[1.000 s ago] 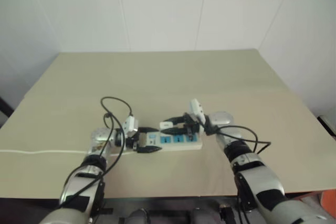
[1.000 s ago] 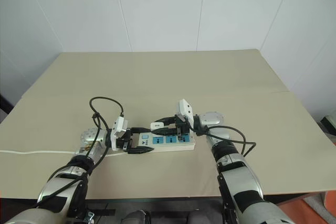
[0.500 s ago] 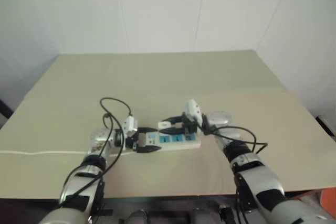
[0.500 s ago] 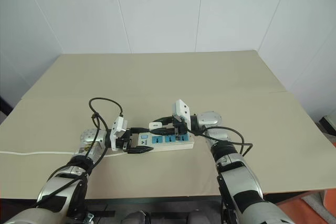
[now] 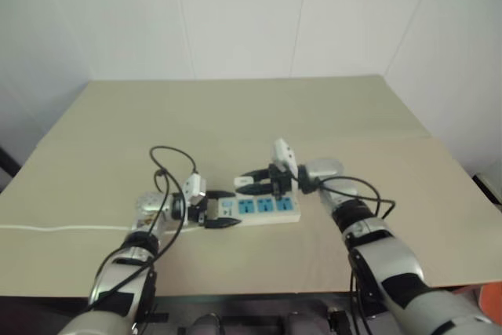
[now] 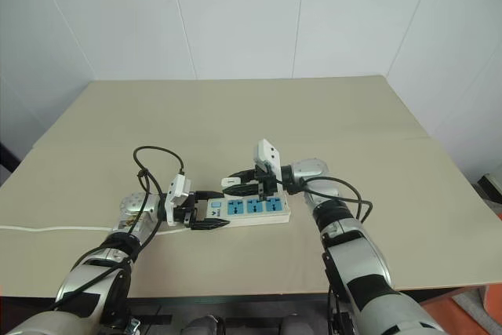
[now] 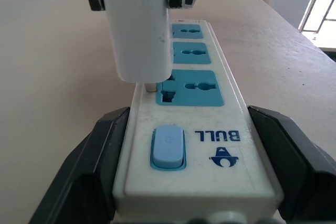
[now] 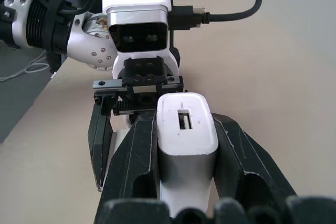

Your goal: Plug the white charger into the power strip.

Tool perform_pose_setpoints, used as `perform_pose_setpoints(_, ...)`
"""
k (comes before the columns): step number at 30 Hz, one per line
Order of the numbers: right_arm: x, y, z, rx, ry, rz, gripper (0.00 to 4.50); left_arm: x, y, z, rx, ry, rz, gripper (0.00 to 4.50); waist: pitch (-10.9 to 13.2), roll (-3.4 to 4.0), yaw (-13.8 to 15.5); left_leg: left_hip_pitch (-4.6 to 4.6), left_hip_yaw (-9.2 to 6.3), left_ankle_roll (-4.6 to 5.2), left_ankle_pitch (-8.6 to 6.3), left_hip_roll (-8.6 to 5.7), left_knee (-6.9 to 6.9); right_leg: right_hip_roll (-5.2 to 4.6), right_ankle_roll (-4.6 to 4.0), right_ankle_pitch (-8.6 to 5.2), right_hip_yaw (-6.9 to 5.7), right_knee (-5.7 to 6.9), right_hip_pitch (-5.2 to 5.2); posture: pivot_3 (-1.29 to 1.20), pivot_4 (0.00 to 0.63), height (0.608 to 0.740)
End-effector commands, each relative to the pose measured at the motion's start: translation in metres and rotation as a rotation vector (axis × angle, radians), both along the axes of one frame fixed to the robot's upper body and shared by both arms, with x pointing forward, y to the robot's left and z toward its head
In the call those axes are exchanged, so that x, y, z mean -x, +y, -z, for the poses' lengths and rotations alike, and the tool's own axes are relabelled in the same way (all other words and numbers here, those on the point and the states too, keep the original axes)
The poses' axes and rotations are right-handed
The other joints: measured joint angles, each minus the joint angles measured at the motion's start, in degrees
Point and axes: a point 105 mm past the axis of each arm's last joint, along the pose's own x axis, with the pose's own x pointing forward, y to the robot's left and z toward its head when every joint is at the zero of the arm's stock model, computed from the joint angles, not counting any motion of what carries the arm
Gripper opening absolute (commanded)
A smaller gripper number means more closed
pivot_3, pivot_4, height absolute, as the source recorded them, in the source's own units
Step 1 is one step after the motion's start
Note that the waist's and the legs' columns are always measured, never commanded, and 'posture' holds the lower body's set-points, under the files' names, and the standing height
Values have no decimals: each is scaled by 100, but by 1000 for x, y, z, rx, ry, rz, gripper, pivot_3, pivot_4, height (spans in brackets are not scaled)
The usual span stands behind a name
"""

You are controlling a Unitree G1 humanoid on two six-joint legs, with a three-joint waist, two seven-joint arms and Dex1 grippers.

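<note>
The power strip (image 5: 267, 208) lies on the tan table, a white bar with three blue outlets and a blue switch (image 7: 167, 146). My left gripper (image 5: 222, 209) is shut on its switch end, one black finger (image 7: 86, 169) against each long side. My right gripper (image 5: 248, 183) is shut on the white charger (image 8: 186, 132), held from the right over the strip. In the left wrist view the white charger (image 7: 139, 27) hangs just over the outlet (image 7: 191, 87) nearest the switch, shifted toward one edge. Its prongs reach the strip's face; I cannot tell whether they are in.
The strip's thin white cord (image 5: 55, 227) runs left across the table to its edge. A black cable loop (image 5: 169, 154) arches over my left wrist, and another (image 5: 369, 194) hangs by my right forearm. White walls stand behind the table.
My right wrist has rolled and tipped a little with the charger, so its camera box sits higher and further left. The left gripper and the strip have stayed still.
</note>
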Motion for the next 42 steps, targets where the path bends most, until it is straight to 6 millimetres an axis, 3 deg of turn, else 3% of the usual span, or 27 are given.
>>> perform_pose_setpoints(1, 9, -9, 34, 143, 130, -6, 1120, 2, -5, 3, -29, 7, 38, 3276, 0, 0, 4, -1, 0, 0, 0, 0, 0, 0, 0, 0, 0, 0, 0, 0, 150, 740)
perform_pose_setpoints(21, 12, -13, 38, 148, 154, 13, 1120, 3, -2, 4, -42, 10, 38, 3276, 0, 0, 18, -12, -1, -1, -1, 0, 0, 0, 2, -2, -2, -7, -7, 0, 150, 740)
perform_pose_setpoints(32, 13, -11, 31, 136, 172, 13, 1120, -1, -4, 0, -50, 6, 43, 3276, 0, -1, 33, -32, -5, -1, -1, -1, 1, 0, 2, -2, -6, -9, -22, 0, 150, 740)
perform_pose_setpoints(42, 16, -16, 36, 121, 94, 17, 1120, -1, -5, 0, -52, 5, 51, 3276, 0, -1, 34, -37, -5, -1, -1, -2, 1, 0, 3, -2, -7, -9, -25, 0, 150, 740)
